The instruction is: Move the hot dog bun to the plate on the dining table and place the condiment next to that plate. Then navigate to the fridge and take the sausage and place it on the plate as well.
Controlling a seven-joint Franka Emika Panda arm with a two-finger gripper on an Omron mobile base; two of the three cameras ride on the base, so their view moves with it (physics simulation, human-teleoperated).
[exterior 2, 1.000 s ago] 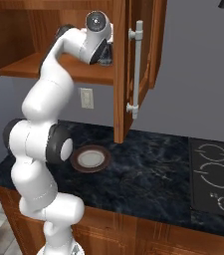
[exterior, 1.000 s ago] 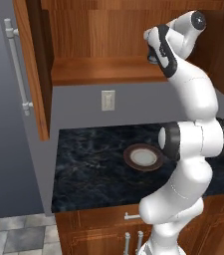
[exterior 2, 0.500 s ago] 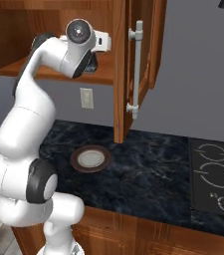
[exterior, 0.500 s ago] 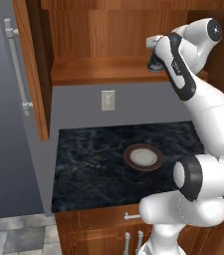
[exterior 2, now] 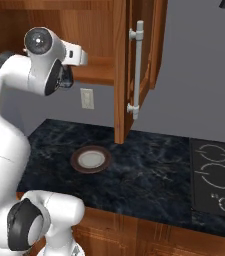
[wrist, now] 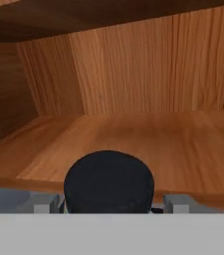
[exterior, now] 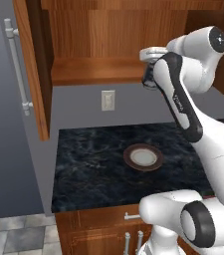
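The hand (wrist: 108, 206) is seen raised at the front edge of the open wall cabinet's shelf (exterior: 98, 69). The condiment's dark cap (wrist: 109, 182) sits between the fingers, apparently grasped; the contact itself is hidden. A dark brown dish (exterior: 143, 157) lies on the black bench (exterior: 91, 169) below.

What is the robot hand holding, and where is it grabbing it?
Seemingly the condiment, pinched at its two sides, near its top, in the gripper; the exact touching spots are hidden.
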